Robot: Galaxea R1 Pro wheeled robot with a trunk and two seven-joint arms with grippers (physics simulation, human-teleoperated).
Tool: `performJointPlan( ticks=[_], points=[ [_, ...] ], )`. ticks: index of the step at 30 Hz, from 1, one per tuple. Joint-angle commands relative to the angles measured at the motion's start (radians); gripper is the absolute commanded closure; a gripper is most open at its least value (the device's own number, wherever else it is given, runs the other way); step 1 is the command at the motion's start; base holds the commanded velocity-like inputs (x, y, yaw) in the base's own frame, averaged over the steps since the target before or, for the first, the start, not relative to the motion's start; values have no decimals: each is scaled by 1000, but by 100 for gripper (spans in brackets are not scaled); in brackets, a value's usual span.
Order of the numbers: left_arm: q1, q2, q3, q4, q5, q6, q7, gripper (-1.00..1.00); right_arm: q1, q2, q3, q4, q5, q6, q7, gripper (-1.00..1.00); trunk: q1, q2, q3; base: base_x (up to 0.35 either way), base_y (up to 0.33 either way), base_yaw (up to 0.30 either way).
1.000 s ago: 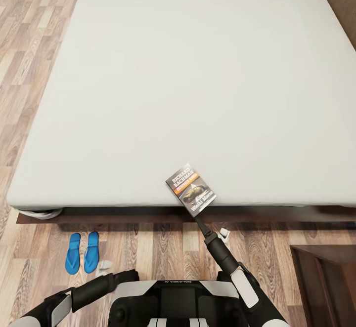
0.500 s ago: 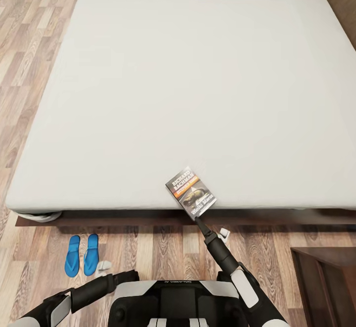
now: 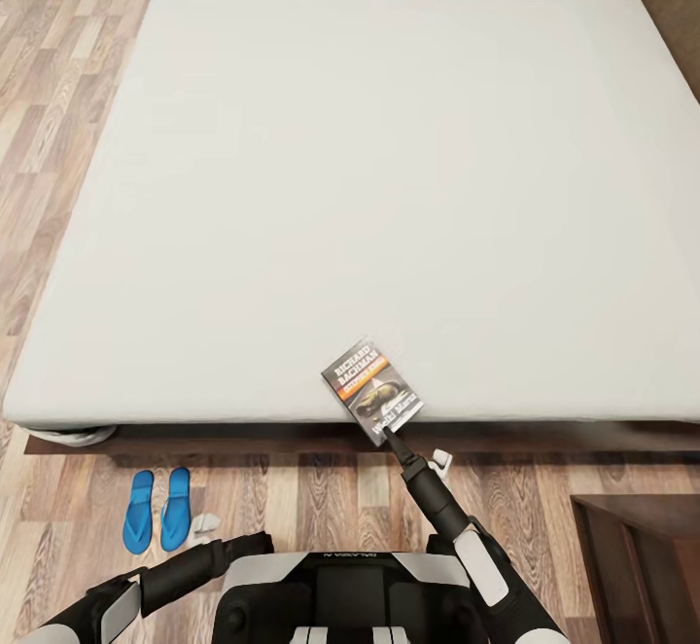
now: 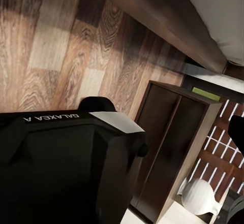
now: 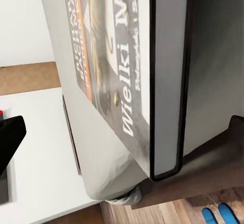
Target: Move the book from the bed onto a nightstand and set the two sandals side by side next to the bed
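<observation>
Your right gripper (image 3: 389,433) sits at the near edge of the bed (image 3: 389,187), its jaws open around the near corner of the book (image 3: 373,390). The book lies tilted on the pale mattress, its far end reaching away from the jaws onto the bed and its near corner just over the edge. In the right wrist view the book (image 5: 127,71) runs straight out from the jaws, its pale page edge and dark cover with the orange band up close; the dark wooden bed frame (image 5: 203,178) shows just beneath the book.

The two sandals (image 3: 157,509) lie side by side on the wood-plank floor (image 3: 292,498), well to the left of your right jaws and just short of the bed's near left corner. They are close together, toes pointing away from the bed. In the right wrist view they (image 5: 219,216) peek in as two blue tips on the floor.

Your left gripper (image 3: 204,524) is low beside the sandals, just to their right; I cannot tell from these views whether its jaws are spread or pressed together. The left wrist view looks across the floor at the robot's black trunk (image 4: 61,168) and a dark brown nightstand (image 4: 173,153).

That nightstand (image 3: 637,566) stands on the floor to the right of your right jaws, nearer to you than the bed's edge
</observation>
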Motion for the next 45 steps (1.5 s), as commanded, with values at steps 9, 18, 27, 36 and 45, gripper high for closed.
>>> performJointPlan(
  ticks=[9, 18, 27, 36, 45],
  points=[
    [0, -1, -9, 0, 10, 8, -2, -100, 0, 1, -4, 0, -4, 11, 5, -100, 0, 0, 0, 2, -1, 0],
    [0, -3, -9, 0, 10, 8, -2, -100, 0, 1, -4, 0, -4, 11, 4, -100, 0, 0, 0, 0, 0, 0],
    [0, -3, -9, 4, 12, 8, -2, -100, 0, 1, -4, 0, -4, 10, 4, -100, 0, 0, 0, 0, 34, 0],
    [0, -3, -9, 7, 12, 8, -1, -100, 0, 1, -4, 0, -4, 11, 5, -100, 0, 0, 0, 0, 18, 0],
    [0, -3, -9, 7, 12, 8, -1, -100, 0, 1, -4, -1, -4, 10, 5, 100, 0, 0, 0, 0, 0, 0]
  ],
)
